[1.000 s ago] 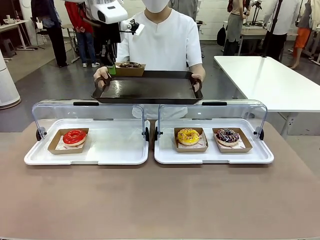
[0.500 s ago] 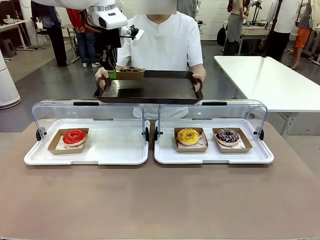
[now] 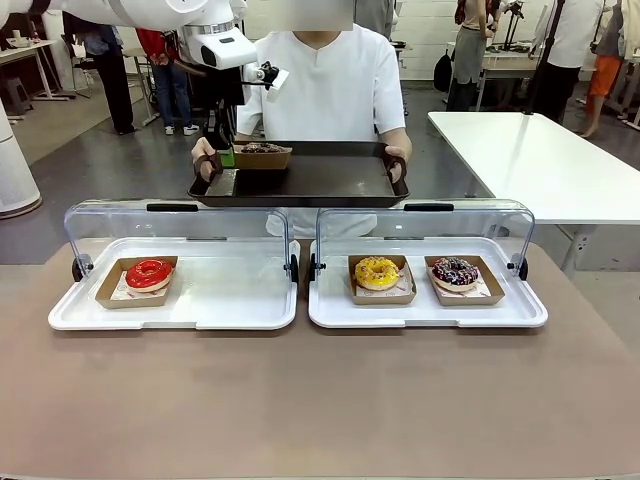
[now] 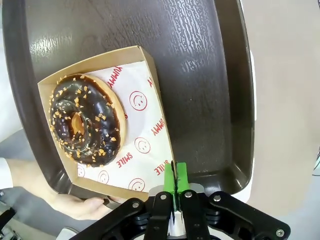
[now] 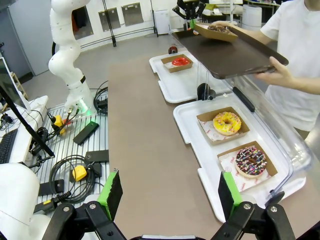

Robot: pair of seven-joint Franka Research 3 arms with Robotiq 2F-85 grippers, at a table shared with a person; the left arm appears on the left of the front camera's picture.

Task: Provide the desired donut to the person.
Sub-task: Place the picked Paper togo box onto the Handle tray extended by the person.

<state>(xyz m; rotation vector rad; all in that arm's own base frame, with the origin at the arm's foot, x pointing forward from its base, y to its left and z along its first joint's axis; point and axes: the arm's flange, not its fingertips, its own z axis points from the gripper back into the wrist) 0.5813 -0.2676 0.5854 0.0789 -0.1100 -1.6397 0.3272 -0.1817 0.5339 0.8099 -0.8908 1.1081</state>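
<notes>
A chocolate donut [image 4: 85, 120] with nut bits lies in a paper tray [image 4: 145, 115] printed with red smileys. My left gripper [image 4: 175, 180] is shut on that paper tray's edge. The paper tray is held just above the left end of a dark serving tray [image 3: 320, 178], which the person [image 3: 320, 80] in the white shirt holds with both hands across the table. From the front, my left gripper [image 3: 228, 152] sits beside the donut [image 3: 262, 149]. My right gripper [image 5: 169, 182] stands open above the table's near side, holding nothing.
Two white display trays with raised clear lids stand on the brown table. The left one [image 3: 230, 300] holds a red donut [image 3: 149, 272]. The right one [image 3: 330, 310] holds a yellow donut [image 3: 377, 272] and a sprinkled chocolate donut [image 3: 455, 271]. A white table [image 3: 540, 160] stands at the right.
My left gripper has come down with the chocolate donut's paper tray, which is still held just above the dark serving tray. The person has kept the serving tray at about the same height.
</notes>
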